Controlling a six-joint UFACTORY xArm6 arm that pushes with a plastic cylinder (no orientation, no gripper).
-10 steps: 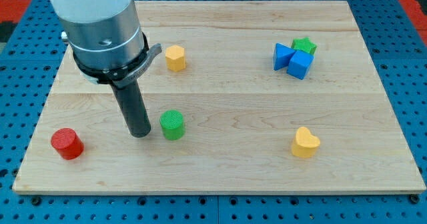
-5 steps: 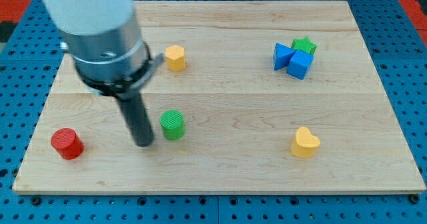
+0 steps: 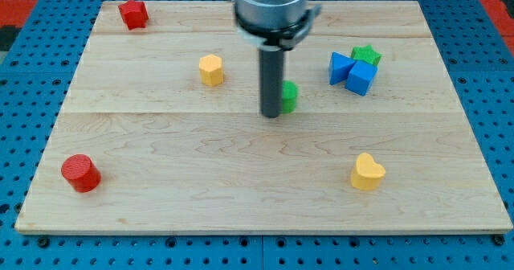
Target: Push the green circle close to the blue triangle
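Tip of my rod, which carried no claw, pressed against the left side of the green circle on the tabletop, apparently to shove it rightward toward the nearby blue triangle.

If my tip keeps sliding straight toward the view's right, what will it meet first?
My tip sits against the left side of the green circle, so it meets that first. Further along, up and to the right, lies the blue triangle; whether the circle would reach it looks likely but uncertain.
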